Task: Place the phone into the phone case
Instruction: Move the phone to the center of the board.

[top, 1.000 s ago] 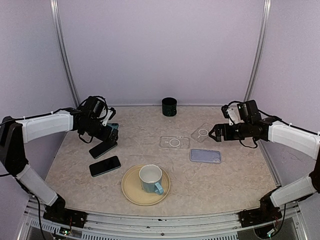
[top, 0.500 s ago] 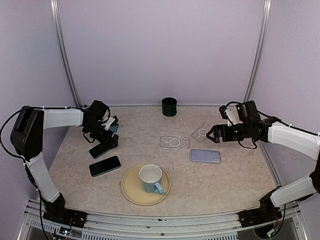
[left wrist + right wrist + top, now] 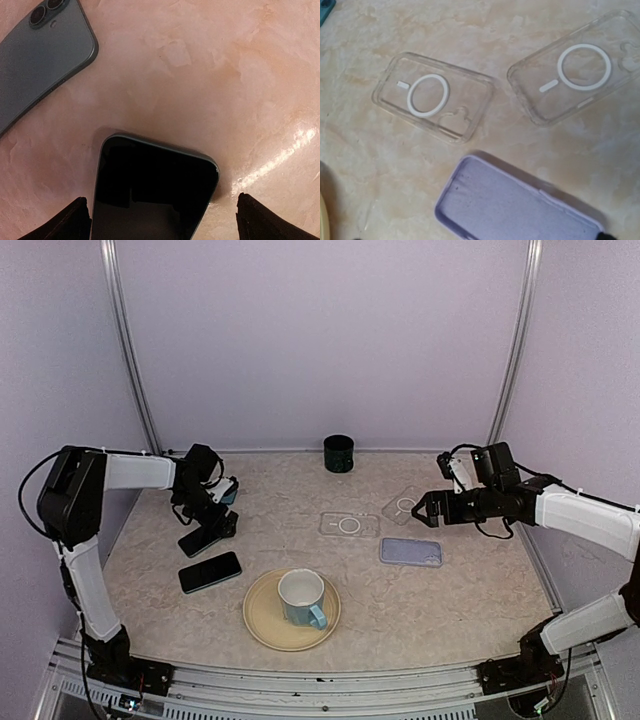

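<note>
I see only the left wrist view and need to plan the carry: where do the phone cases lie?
Observer: Right of centre: a clear case, a second clear case farther right, a lilac case closer to the near edge.
Operator: Anything between this phone and them?
Observer: No; a plate with a mug stands nearer, off that line.
Operator: The right hand?
Observer: The right hand hovers open and empty by the second clear case.

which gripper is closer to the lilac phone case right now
Right. The right gripper hovers open just past the far edge of the lilac case. The left gripper is far off on the opposite side, open over a black phone.
</note>
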